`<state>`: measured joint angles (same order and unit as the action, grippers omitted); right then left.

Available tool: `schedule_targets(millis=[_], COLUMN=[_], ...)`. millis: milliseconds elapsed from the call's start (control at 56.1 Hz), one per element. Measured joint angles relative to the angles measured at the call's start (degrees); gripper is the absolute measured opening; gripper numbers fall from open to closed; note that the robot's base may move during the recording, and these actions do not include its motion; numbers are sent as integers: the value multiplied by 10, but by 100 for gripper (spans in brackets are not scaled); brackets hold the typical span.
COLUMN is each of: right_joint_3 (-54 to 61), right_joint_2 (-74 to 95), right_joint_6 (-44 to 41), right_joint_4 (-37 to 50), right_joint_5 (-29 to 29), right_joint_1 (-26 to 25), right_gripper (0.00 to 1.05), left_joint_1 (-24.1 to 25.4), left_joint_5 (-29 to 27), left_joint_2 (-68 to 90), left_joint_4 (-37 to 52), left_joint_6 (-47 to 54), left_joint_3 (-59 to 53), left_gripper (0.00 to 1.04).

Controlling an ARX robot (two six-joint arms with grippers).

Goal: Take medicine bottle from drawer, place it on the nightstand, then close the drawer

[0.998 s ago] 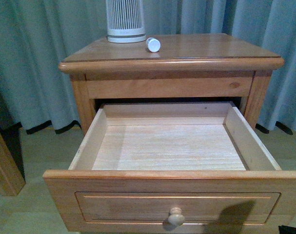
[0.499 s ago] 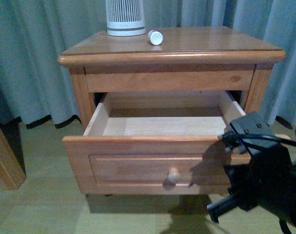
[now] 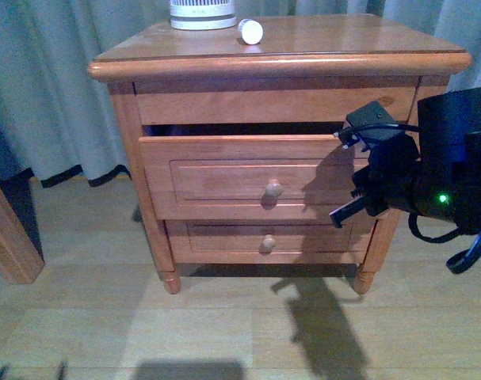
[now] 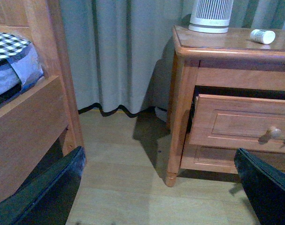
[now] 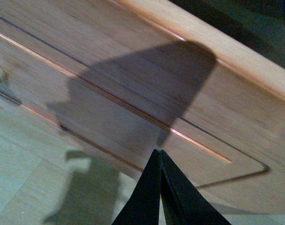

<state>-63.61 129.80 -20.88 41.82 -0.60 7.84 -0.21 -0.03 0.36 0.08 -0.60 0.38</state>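
Note:
The medicine bottle [image 3: 250, 32] lies on its side on the nightstand [image 3: 343, 43] top, next to the ribbed device; it also shows in the left wrist view [image 4: 263, 36]. The upper drawer [image 3: 224, 180] is almost closed, its front standing out a little from the frame, with a dark gap above it. My right gripper [image 3: 337, 219] is shut and empty, its tips at the right part of the drawer front [image 5: 109, 89]; the right wrist view shows the closed tips [image 5: 157, 153] against the framed panel. My left gripper [image 4: 156, 197] is open and empty, held back in front of the nightstand, toward its left.
A tall white ribbed device [image 3: 202, 13] stands at the back of the top. The lower drawer [image 3: 264, 241] is closed. A wooden bed frame [image 4: 34, 126] with checked bedding [image 4: 11, 47] is to the left. Grey curtains [image 3: 50, 95] hang behind. The floor is pale wood.
The drawer has gone from wide open to nearly closed. My right arm came into view and moved in with the drawer front. The bottle stayed on the top.

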Motion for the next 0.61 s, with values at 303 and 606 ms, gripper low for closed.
schedule_targets(millis=[303, 606], right_joint_3=[-61, -85], right_joint_2=[12, 12], right_joint_6=[-12, 2], right_joint_4=[-29, -50], right_joint_5=[19, 47], right_joint_1=[-25, -47], right_gripper=[3, 3], left_joint_1=[0, 0], left_joint_5=[0, 0], left_joint_2=[0, 0], left_joint_4=[0, 0], left_joint_6=[0, 0], left_joint_3=[0, 0], left_gripper=[98, 98])
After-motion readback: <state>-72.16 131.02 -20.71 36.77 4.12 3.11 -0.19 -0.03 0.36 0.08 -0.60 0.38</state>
